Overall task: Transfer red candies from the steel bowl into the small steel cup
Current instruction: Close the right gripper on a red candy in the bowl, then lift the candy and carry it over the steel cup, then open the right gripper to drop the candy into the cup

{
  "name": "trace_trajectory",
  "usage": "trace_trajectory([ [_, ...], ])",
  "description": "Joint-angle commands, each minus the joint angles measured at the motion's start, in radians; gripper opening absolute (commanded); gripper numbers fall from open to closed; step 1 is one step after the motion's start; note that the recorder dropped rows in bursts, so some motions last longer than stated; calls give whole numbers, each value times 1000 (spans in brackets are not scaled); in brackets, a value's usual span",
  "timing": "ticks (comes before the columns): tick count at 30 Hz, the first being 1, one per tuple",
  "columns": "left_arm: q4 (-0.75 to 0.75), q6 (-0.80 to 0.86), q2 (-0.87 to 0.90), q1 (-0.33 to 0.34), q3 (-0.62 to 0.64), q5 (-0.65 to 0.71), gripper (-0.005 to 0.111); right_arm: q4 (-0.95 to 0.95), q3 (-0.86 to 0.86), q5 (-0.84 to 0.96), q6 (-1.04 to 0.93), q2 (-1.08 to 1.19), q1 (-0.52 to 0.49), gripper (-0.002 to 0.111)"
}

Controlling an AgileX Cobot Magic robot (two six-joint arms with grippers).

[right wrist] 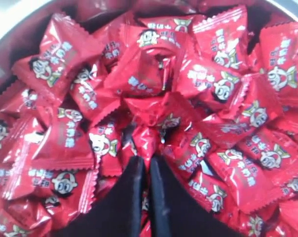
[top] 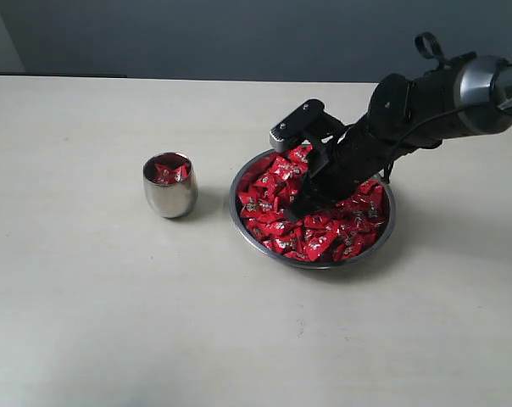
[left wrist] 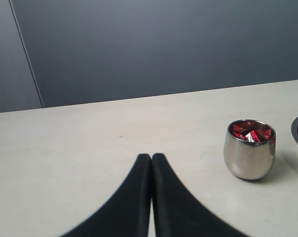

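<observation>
While I watch from the exterior view, the right arm (top: 425, 106) slopes down from the far right corner, its silver and black links angled towards the middle of the table (top: 86, 322). The right gripper (top: 301, 206) points steeply down into the steel bowl (top: 236, 203), with its tips buried in the red candies (top: 328, 233). In the right wrist view the two black fingers (right wrist: 124, 197) are pressed together with only a hairline between them, and the tips sit against the wrappers in the middle of the heap. I cannot tell whether a wrapper edge is pinched there.

In its own wrist view the left gripper (left wrist: 151, 157) points nearly level, well above bare tabletop, its fingers closed flat on each other with nothing between them. It is out of sight in the exterior view.

Each wrapper carries a small cartoon face with dark hair and a short line of white characters, but these are too blurred for me to read.

The small steel cup (top: 169, 197) stands upright just to the left of the bowl and apart from it. It is filled to about the rim with red candies, and its mirror sides reflect the tabletop.

The table is a plain, pale cream matte surface. Behind it runs a dark grey-blue wall (top: 197, 34), with a lighter panel at its left end
</observation>
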Motion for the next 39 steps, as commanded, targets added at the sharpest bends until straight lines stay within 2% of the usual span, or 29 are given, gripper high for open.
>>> trace_trajectory([
  [1,1,-1,-4,-3,4,-5,0,-6,0,23,15,-79,-5,0],
  [10,1,-1,-4,-3,4,-7,0,59,0,88,50,-233,0,0],
  [15,1,-1,-4,-3,4,-7,0,85,-42,106,50,-229,74,0],
  [22,1,-1,-4,-3,4,-7,0,93,-297,188,50,-85,182,0],
  [30,1,-1,-4,-3,4,-5,0,89,-550,268,71,116,219,0],
  [39,1,-1,-4,-3,4,-5,0,87,-639,302,76,247,221,0],
])
